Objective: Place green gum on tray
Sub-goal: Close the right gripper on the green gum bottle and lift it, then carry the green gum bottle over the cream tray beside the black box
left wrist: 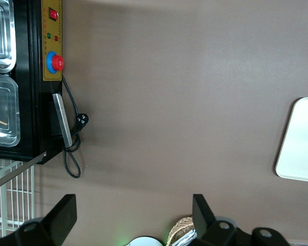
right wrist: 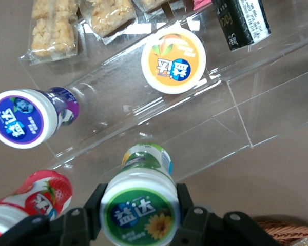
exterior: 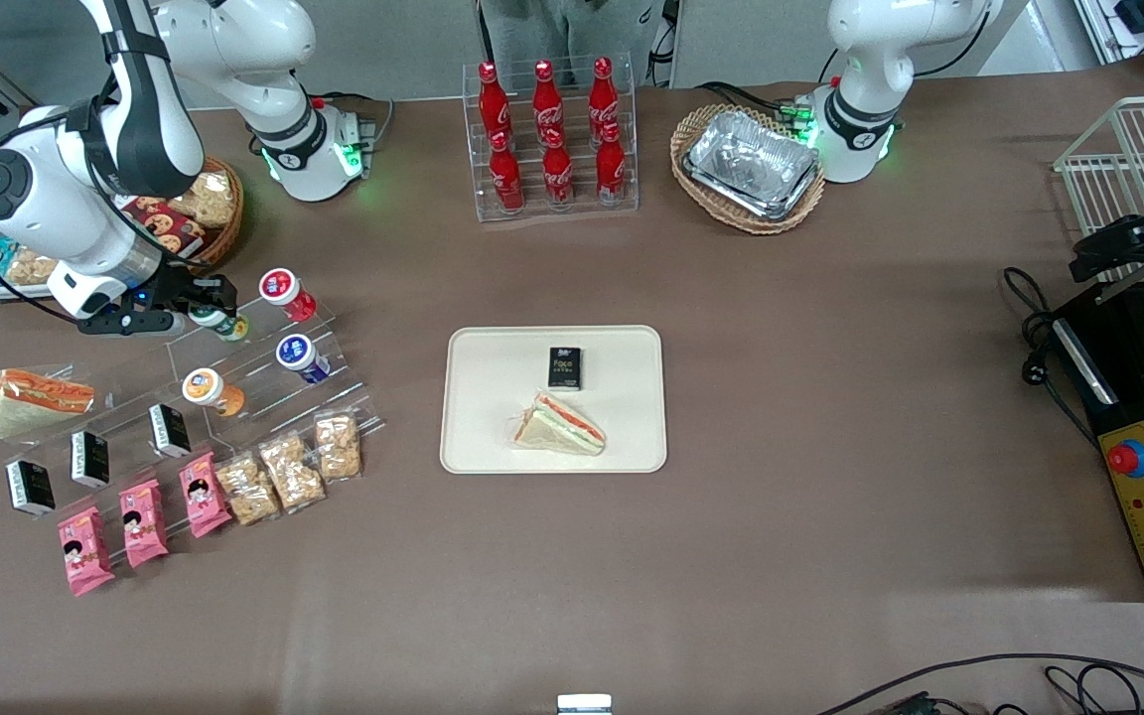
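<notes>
The green gum [right wrist: 139, 207] is a small canister with a white lid ringed in green and a green label. My right gripper [right wrist: 139, 205] is shut on it, one black finger on each side of the lid. In the front view the gripper [exterior: 207, 308] holds the green gum [exterior: 217, 321] at the top step of a clear acrylic stand [exterior: 264, 372], toward the working arm's end of the table. The cream tray [exterior: 473, 437] lies at the table's middle and carries a black packet [exterior: 564, 367] and a wrapped sandwich [exterior: 560, 425].
Red-lidded [exterior: 280, 289], blue-lidded [exterior: 296, 354] and orange-lidded [exterior: 205, 386] canisters rest on the stand beside the green one. Snack packets, black packets and pink packets lie nearer the front camera. A cola bottle rack [exterior: 552, 139] and a foil tray in a basket [exterior: 749, 167] stand farther away.
</notes>
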You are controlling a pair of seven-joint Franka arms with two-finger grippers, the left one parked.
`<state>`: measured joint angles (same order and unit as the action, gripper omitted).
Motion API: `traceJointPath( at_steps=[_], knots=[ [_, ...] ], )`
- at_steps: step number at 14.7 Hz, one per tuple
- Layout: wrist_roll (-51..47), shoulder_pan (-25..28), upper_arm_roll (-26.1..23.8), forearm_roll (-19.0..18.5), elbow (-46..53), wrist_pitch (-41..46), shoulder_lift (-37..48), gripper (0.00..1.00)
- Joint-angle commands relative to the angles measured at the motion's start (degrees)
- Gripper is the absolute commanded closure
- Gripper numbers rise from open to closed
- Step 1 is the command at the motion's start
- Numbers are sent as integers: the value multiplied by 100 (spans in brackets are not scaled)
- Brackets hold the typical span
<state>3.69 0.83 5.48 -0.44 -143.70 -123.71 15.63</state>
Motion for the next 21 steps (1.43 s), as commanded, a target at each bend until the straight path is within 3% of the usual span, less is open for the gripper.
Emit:
traceJointPath(
  at_steps=[1,5,12,15,21],
  knots=[
    [53,-22,14,-61,26,-100,-33,82],
    [271,-22,23,-61,516,407,124,83],
    [264,48,-82,26,3196,3148,-156,83],
    [-164,48,-573,132,4058,3809,-375,83],
    [-2570,48,-2066,685,4571,4075,-753,82]
  ],
)
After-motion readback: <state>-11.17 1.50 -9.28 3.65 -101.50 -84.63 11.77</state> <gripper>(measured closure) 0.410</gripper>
